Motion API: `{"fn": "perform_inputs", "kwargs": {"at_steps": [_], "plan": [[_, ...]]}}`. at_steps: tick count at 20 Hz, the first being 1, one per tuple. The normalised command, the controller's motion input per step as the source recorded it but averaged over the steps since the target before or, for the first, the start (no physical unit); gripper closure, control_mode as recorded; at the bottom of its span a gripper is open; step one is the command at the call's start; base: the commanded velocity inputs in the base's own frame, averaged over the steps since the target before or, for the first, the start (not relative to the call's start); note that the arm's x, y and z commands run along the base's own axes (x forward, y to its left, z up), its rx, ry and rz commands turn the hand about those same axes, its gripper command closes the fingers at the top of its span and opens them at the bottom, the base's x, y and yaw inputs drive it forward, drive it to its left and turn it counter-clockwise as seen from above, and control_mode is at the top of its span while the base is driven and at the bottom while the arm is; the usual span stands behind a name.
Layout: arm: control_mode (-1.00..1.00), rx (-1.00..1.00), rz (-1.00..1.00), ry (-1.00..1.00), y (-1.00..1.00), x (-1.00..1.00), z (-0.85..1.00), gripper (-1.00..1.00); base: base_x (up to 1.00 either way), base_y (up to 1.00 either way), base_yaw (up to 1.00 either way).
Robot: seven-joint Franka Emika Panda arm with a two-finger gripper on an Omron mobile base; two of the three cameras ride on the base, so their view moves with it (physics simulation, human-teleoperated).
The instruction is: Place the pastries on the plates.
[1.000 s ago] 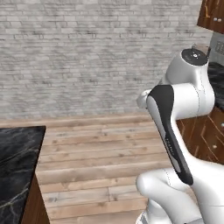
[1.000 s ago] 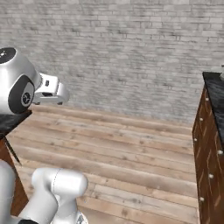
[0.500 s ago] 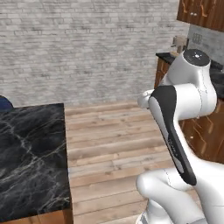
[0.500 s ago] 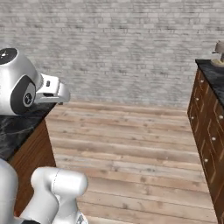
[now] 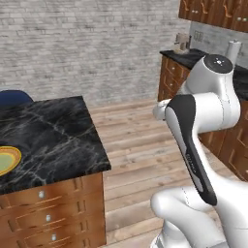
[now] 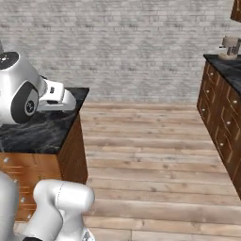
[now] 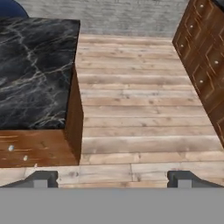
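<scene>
A plate (image 5: 7, 160) with a yellow-orange rim and greenish centre lies on the black marble island (image 5: 53, 131), cut off by the left edge of the left base view. The pastries are out of view. My gripper (image 7: 113, 178) is open, with its two dark fingertips (image 7: 43, 177) far apart and nothing between them. It hangs over the wooden floor, just off the island's corner (image 7: 72, 87). The white hand (image 6: 55, 96) juts out in front of the island top in the right base view.
The island has wooden drawers (image 5: 48, 218) on its near side. A dark-topped cabinet run (image 6: 221, 117) lines the right wall, with a small appliance (image 6: 229, 47) on it. A blue chair (image 5: 12, 97) stands behind the island. Plank floor (image 6: 146, 155) lies open between island and cabinets.
The whole picture has shifted, so the base has moved. The island now reaches much further into both base views and the plate has come into sight. The gripper stays open.
</scene>
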Motion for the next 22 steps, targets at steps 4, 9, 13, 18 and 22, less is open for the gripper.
{"fn": "perform_inputs", "kwargs": {"at_steps": [4,9,13,18,22], "plan": [[1.00,0.00,0.00,0.00,0.00,0.00,0.00,-1.00,-0.26,1.00,0.00],[1.00,0.00,0.00,0.00,0.00,0.00,0.00,-1.00,0.06,1.00,0.00],[1.00,0.00,0.00,0.00,0.00,0.00,0.00,-1.00,0.22,1.00,-0.04],[1.00,0.00,0.00,0.00,0.00,0.00,0.00,-1.00,0.79,1.00,-0.27],[1.00,0.00,0.00,0.00,0.00,0.00,0.00,-1.00,1.00,1.00,-0.30]]}}
